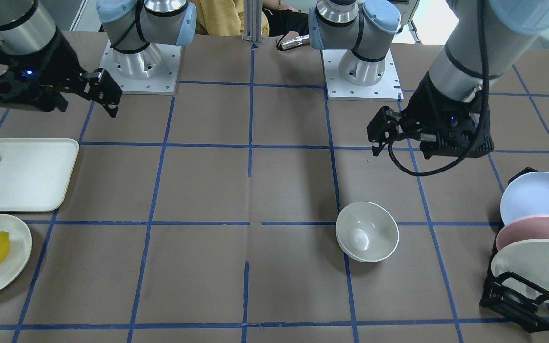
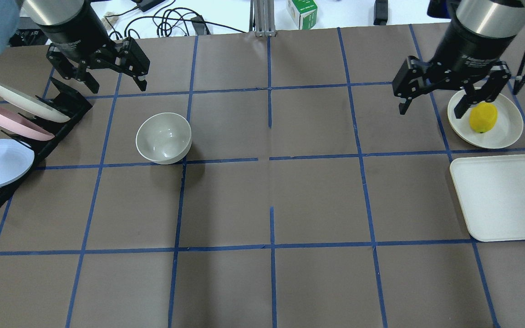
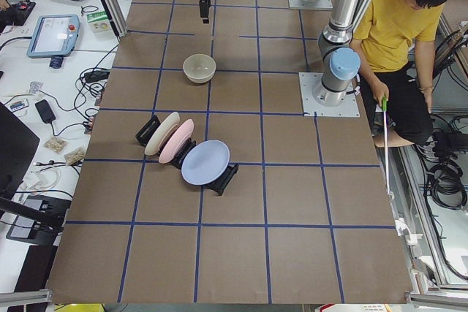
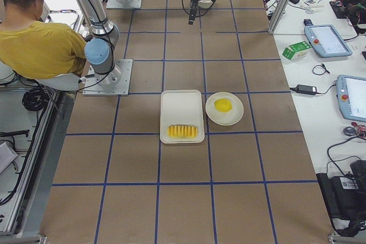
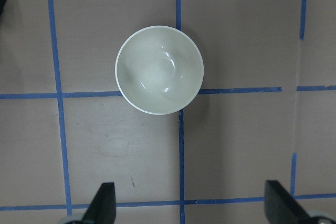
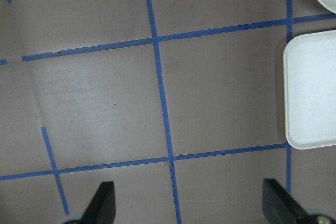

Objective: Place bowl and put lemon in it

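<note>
Brown tabletop (image 2: 226, 291), blue tape grid (image 2: 317, 246), bowl (image 2: 163, 137), cluttered desks (image 3: 44, 85)

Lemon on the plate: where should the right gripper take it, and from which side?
Grip the lemon across its fat middle, not the pointed tips, coming straight down with the open right gripper. It lies on its side on the off-white plate, whose raised rim would likely block a sideways approach.
</note>
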Robot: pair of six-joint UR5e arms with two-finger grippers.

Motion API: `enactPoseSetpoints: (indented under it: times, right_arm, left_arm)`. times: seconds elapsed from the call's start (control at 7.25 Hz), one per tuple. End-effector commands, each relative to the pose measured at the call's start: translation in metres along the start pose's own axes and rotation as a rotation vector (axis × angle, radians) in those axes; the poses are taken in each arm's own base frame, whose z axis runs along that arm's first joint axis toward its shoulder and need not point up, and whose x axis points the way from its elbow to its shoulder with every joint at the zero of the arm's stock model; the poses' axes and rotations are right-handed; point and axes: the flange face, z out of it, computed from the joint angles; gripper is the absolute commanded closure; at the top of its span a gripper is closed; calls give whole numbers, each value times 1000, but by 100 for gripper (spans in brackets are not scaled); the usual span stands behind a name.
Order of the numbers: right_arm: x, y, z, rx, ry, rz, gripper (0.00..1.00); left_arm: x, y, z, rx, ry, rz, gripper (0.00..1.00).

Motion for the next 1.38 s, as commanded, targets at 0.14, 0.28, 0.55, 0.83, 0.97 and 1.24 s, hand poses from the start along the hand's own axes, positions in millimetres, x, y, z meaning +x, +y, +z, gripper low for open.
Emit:
enactPoseSetpoints:
  times: [0.14,0.28,0.55,0.83,0.97,1.24]
  right_arm:
    - [164,-59,15,91,-7,44,0]
    - [200,-84,38,101,1,64,0]
    - [230,-127,92,87,7,105,0]
    - [237,-154,124,96,-6,132,0]
    - [239,-164,140,102,-7,129,0]
    - [253,-202,198,159,13,129,0]
  left_arm:
    - [-95,-70,115,-45,23,58,0]
    - [-106,-70,154,-38,23,99,0]
    - [-102,-40,220,-22,21,109,0]
    - [-98,-41,255,27,60,106,0]
    - [-98,-42,263,25,64,92,15]
    - [-100,-45,265,18,66,82,100]
